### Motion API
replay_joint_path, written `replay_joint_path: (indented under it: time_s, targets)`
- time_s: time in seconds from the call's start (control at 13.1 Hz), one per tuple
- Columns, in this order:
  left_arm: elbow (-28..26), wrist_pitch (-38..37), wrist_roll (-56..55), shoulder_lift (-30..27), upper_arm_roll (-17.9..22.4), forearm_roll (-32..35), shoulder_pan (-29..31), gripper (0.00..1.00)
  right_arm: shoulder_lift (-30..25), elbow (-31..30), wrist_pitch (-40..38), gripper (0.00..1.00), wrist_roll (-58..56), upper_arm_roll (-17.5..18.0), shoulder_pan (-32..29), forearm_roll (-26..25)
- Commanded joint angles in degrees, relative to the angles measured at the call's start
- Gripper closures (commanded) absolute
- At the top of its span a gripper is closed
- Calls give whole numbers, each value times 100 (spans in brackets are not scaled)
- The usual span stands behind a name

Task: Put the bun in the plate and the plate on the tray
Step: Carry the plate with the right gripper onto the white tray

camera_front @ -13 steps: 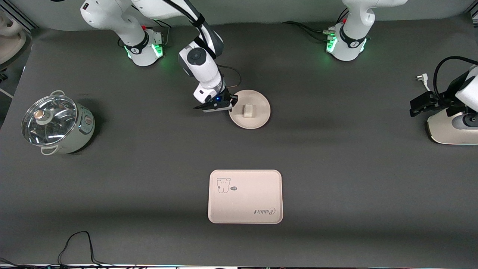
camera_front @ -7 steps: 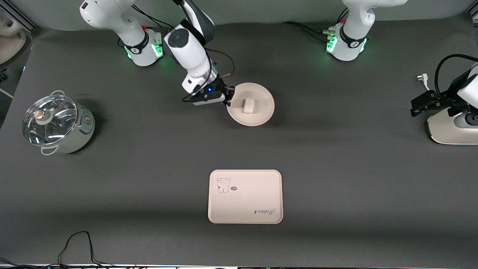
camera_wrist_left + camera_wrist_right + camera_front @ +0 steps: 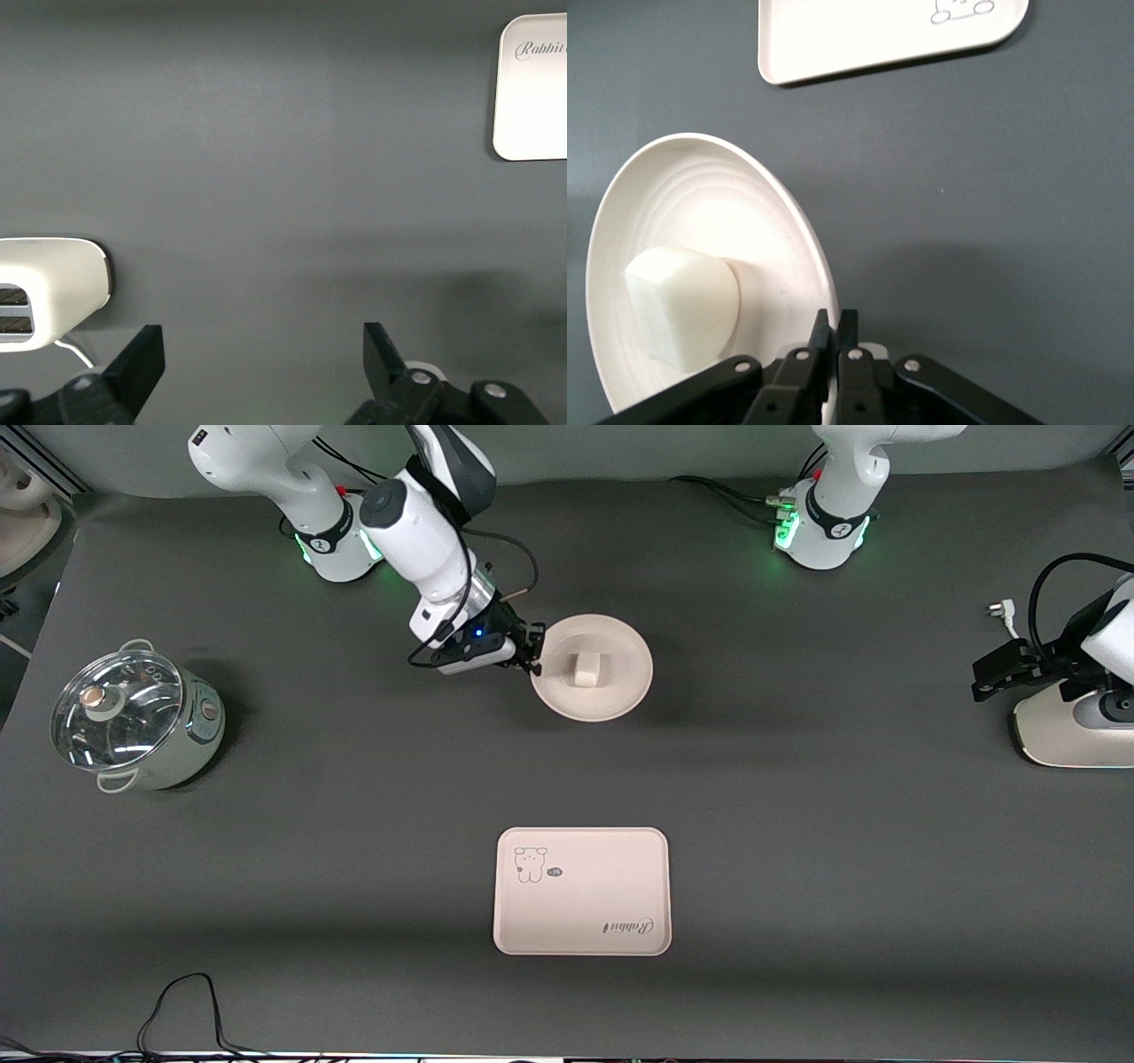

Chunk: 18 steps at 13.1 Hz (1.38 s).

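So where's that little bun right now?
The bun sits in the plate, whose rim the right claw grips above the table, farther from the front camera than the tray.

One bun (image 3: 586, 670), one plate (image 3: 620, 691), one tray (image 3: 581, 903), one lidded pot (image 3: 133, 719), one appliance, probably toaster (image 3: 1072, 735), two grippers (image 3: 534, 657) (image 3: 266, 354).

We see a lidded pot (image 3: 133, 718) at the right arm's end of the table; its glass lid (image 3: 115, 707) carries a round knob, and small handles stick out at its sides; at the left arm's end a cream toaster (image 3: 1076, 731) stands by the table edge, its slots showing in the left wrist view (image 3: 49, 292); a white plug (image 3: 999, 610) lies near it; a black cable (image 3: 190, 1005) loops along the table edge nearest the front camera; a dark mat (image 3: 797, 824) covers the table.
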Motion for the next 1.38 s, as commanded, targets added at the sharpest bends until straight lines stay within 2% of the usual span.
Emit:
replay_joint_path:
  time_s: [0.0,0.46,0.84,1.15,1.3]
  targets:
    - [52,-62,70,-36,40,-28,-52,0,785,893,31,100,-493,-32,-158,373]
    - [52,-62,70,-45,40,-28,-52,0,2701,3494,-618,100,-643,-41,-887,373]
    - [52,-62,61,-45,40,-28,-52,0,4099,5824,-1760,100,-564,-59,-1512,382]
    - [52,-62,61,-45,40,-28,-52,0,4953,6801,-1771,100,-546,-59,-1688,575]
    - [52,-62,61,-45,40,-28,-52,0,5120,6777,-1736,100,-555,-59,-1697,566]
